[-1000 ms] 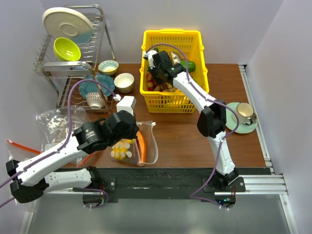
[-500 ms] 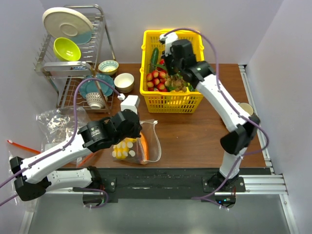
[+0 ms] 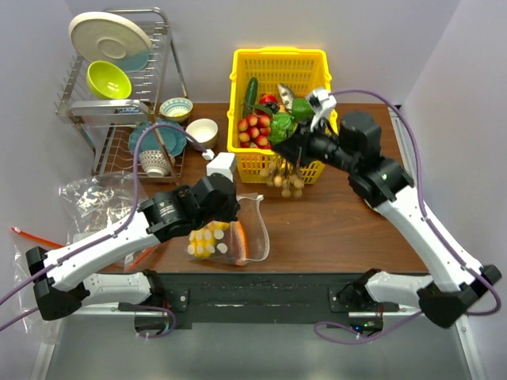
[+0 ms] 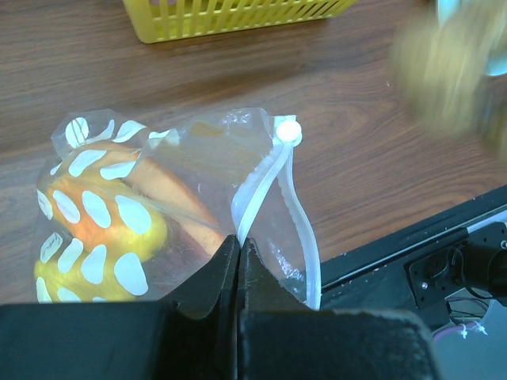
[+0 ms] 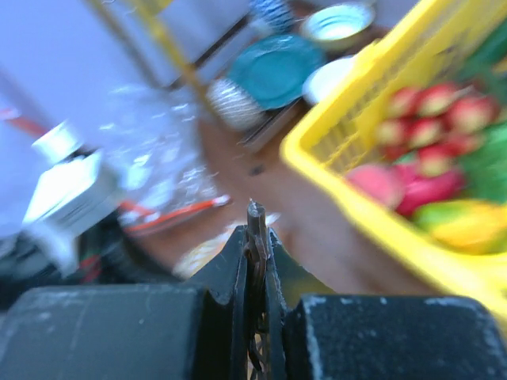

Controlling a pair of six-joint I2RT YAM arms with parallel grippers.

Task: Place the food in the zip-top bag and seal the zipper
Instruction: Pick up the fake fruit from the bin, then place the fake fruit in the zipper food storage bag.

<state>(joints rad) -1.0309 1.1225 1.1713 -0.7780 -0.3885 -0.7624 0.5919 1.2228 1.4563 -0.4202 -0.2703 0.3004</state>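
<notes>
Surface: brown wood table [image 3: 333,229], pale walls on 3 sides, arm bases at near edge.
Far left: dish rack [image 3: 119,111] w/ plates & a green bowl [image 3: 108,79]; white bowl [image 3: 202,131] just right of it.
Far centre: yellow basket [image 3: 279,54] packed w/ toy produce.
L gripper [image 4: 240,241]: jaws pressed fully together, pinching the mouth edge of the zip-top bag [image 4: 190,142], right at the zipper [image 4: 261,194].
Bag spot: near side of table, left of centre, lying on the wood w/ mouth on its right side, gaping a bit.
In bag: orange slice [image 4: 170,190] + yellow piece [image 4: 87,261], touching, seen through the whitish dots.
Zipper state: unsealed; whitish strip curves from the fingers out to a small white slider [image 4: 289,131].
R gripper [image 5: 256,229]: jaws almost together, clamped on the thin stem of the berry cluster [image 3: 285,176]; stem tip pokes out between the fingers.
Cluster spot: hanging in air under R gripper, in front of basket's near wall, right of the bag & outside it.
Left edge: crumpled clear bags [image 3: 91,194], 1 red-orange strip [image 3: 36,237] nearer.
</notes>
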